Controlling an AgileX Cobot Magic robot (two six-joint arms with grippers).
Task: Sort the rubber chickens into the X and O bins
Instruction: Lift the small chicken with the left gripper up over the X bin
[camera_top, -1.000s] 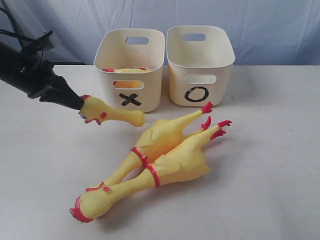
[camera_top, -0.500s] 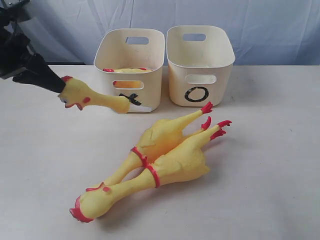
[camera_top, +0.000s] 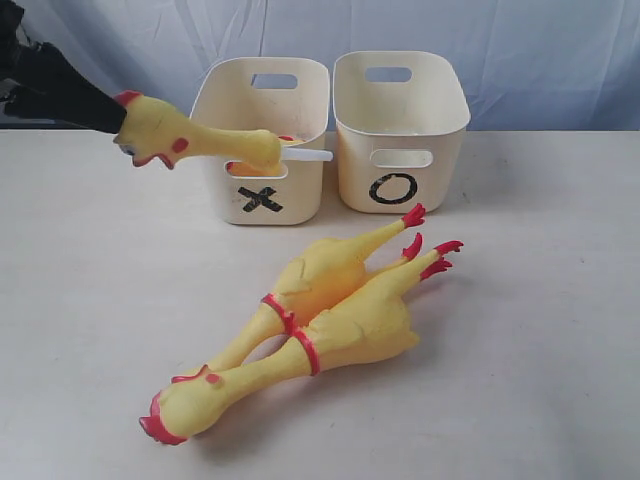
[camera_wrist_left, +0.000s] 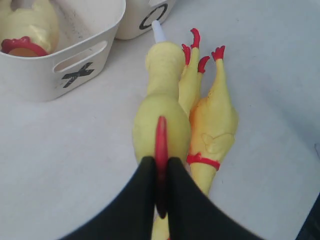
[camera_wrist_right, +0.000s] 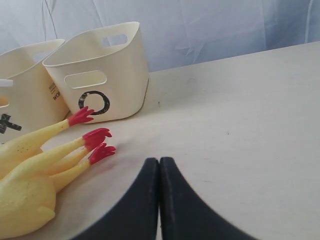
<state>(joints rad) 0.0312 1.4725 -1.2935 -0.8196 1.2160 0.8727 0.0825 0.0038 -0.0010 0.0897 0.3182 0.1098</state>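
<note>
My left gripper (camera_top: 112, 108) (camera_wrist_left: 160, 165) is shut on the red comb of the loose head-and-neck piece (camera_top: 195, 137) (camera_wrist_left: 161, 105), held in the air in front of the X bin (camera_top: 262, 140) (camera_wrist_left: 60, 55); its white neck tip reaches the bin's front wall. The headless body (camera_wrist_left: 27, 27) lies inside the X bin. The O bin (camera_top: 400, 125) (camera_wrist_right: 97, 67) stands to the right of it. Two long whole chickens (camera_top: 320, 300) (camera_wrist_right: 30, 170) lie side by side on the table, feet toward the bins. My right gripper (camera_wrist_right: 159, 162) is shut and empty, well above the table, away from the feet.
A white table (camera_top: 540, 330) carries everything, with a pale blue cloth backdrop (camera_top: 540, 60) behind the bins. The two bins stand touching near the back edge. The right arm is out of the exterior view.
My left gripper has lifted the head-and-neck piece up and slightly to the left, from beside the X bin's lower front to level with its rim. The two whole chickens have not moved.
</note>
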